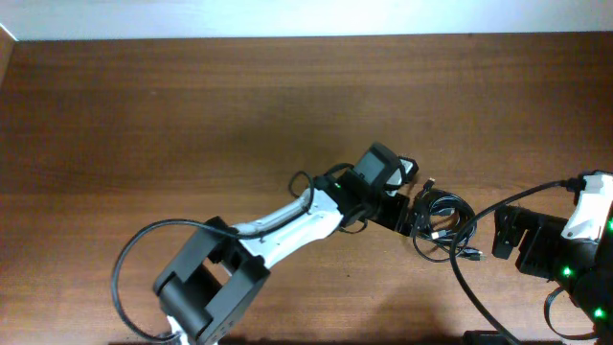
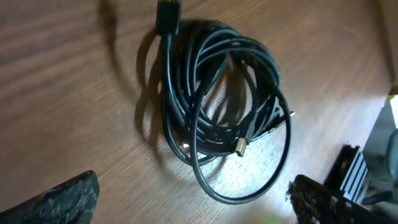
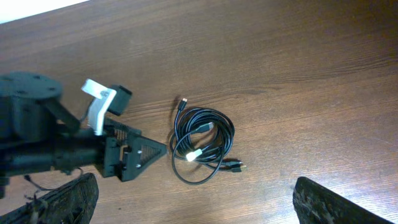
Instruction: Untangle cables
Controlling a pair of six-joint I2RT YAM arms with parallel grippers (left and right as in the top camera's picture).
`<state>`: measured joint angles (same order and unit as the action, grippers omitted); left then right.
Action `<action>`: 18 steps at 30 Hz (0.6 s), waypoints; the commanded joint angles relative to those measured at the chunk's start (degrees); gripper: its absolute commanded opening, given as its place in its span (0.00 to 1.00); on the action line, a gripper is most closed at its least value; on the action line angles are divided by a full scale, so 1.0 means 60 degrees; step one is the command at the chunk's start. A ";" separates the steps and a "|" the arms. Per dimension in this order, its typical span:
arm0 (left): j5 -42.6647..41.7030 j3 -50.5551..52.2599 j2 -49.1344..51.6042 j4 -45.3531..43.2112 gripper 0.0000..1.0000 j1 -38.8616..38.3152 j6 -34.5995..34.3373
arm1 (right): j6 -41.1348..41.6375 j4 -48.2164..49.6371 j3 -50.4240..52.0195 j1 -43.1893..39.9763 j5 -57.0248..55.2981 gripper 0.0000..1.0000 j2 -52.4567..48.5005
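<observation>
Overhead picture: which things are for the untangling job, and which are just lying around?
For the job:
- cables, looped together in one coil
- left tool, open, next to the coil
- right tool, open, off to the side of it

Just there:
- table
- thick arm cord, part of the robot, not for untangling

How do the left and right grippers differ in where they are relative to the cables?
The left gripper sits close beside the cables; the right gripper stands farther off. The left gripper faces them from one side, the right gripper from the opposite side. Both are open, holding nothing.
</observation>
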<state>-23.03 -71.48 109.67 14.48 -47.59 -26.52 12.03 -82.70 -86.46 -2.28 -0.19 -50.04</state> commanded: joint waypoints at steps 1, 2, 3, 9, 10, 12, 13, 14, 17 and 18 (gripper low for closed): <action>0.0204 -0.0138 0.0401 -0.0255 0.99 -0.0171 -0.1155 | 0.0080 0.0029 -0.0153 -0.0058 -0.0091 0.98 0.0040; 0.0182 -0.0138 0.0477 -0.0291 0.99 -0.0193 -0.1297 | 0.0080 0.0029 -0.0153 -0.0058 -0.0091 0.99 0.0040; 0.0062 -0.0138 0.0583 -0.0346 0.99 -0.0204 -0.1417 | 0.0080 0.0026 -0.0153 -0.0058 -0.0091 0.98 0.0040; -0.0900 -0.0138 0.1198 -0.1038 0.99 -0.0229 -0.2040 | 0.0080 0.0022 -0.0149 -0.0058 -0.0087 0.98 0.0040; -0.0954 -0.0138 0.1260 -0.1166 0.99 -0.0229 -0.2135 | 0.0080 0.0018 -0.0153 -0.0058 -0.0087 0.98 0.0040; -0.1045 -0.0138 0.1351 -0.1417 0.99 -0.0233 -0.2233 | 0.0076 0.0018 -0.0149 -0.0058 -0.0091 0.98 0.0040; -0.1107 -0.0138 0.1377 -0.1501 0.99 -0.0233 -0.2233 | 0.0076 0.0018 -0.0149 -0.0058 -0.0091 0.98 0.0040; -0.1191 -0.0138 0.1388 -0.1588 0.99 -0.0237 -0.2237 | 0.0076 0.0018 -0.0149 -0.0058 -0.0091 0.98 0.0040; -0.1202 -0.0138 0.1446 -0.1807 0.99 -0.0317 -0.2339 | 0.0076 0.0011 -0.0149 -0.0058 -0.0091 0.98 0.0040; -0.1198 -0.0138 0.1450 -0.1891 0.99 -0.0361 -0.2339 | 0.0076 0.0000 -0.0149 -0.0058 -0.0087 0.98 0.0040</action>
<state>-28.82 -71.48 117.40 4.36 -48.86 -39.31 12.05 -82.74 -86.46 -2.26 -0.19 -50.04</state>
